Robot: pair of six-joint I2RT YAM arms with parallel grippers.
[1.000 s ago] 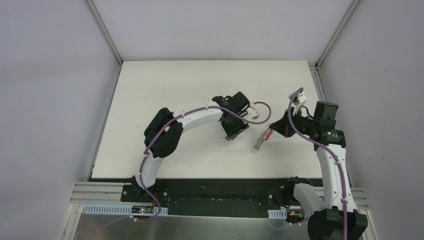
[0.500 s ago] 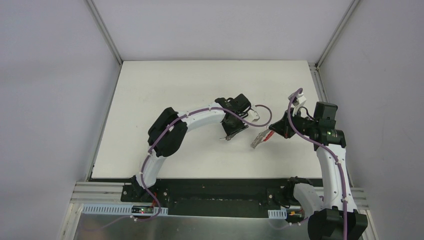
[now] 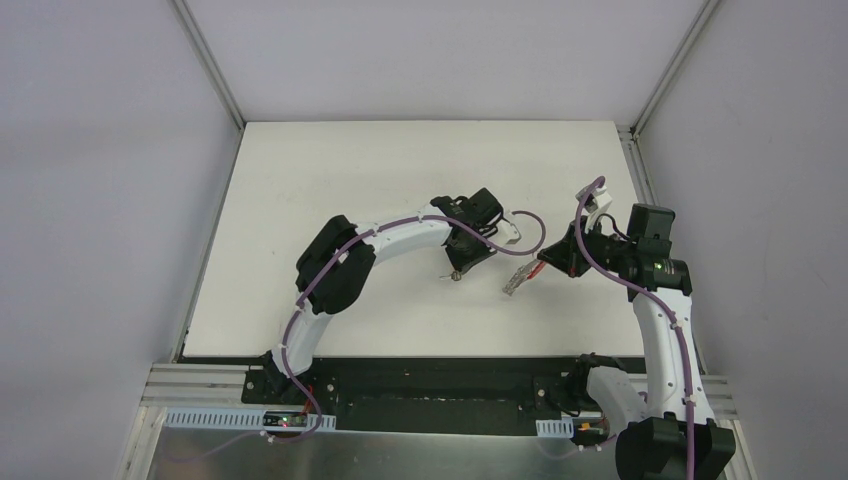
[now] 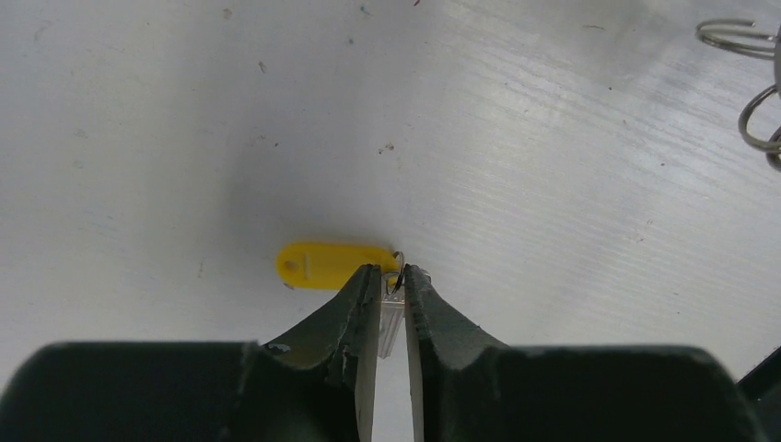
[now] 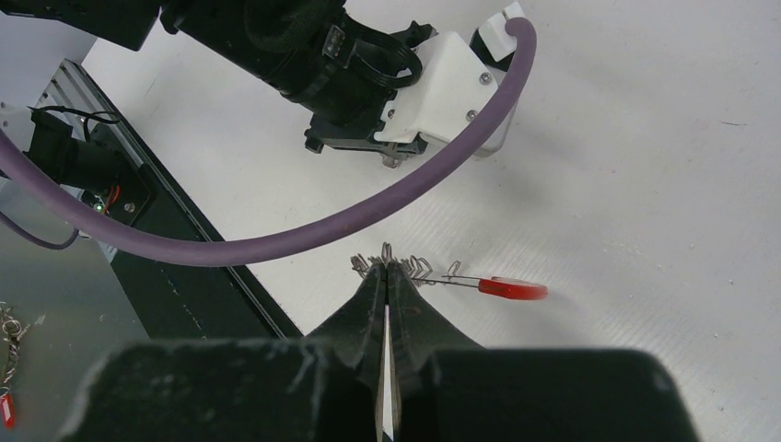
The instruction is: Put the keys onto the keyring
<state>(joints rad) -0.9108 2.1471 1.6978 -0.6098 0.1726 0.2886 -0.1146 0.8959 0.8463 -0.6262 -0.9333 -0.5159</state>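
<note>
The key point(image 4: 393, 311) is tiny and silver and lies on the white table, joined by a small ring to a yellow plastic tag point(image 4: 330, 264). My left gripper point(image 4: 393, 273) point(image 3: 458, 270) stands over it, its two jaws still closing around the key. In the top view the key shows just below that gripper. My right gripper point(image 5: 387, 265) point(image 3: 545, 263) is shut on the keyring point(image 5: 419, 270) point(image 3: 518, 279), whose silvery wire loops and red end point(image 5: 512, 288) hang well above the table. Some of its loops point(image 4: 757, 120) show at the right edge of the left wrist view.
The black mounting rail point(image 3: 420, 375) runs along the table's near edge. The left arm's purple cable point(image 5: 368, 214) and wrist point(image 5: 350, 64) sit close in front of the right gripper. Grey walls enclose the white table point(image 3: 330, 180) on three sides.
The left jaws have narrowed from well apart to a small gap around the key. The right gripper has kept its hold and shifted the keyring slightly toward the left gripper.
</note>
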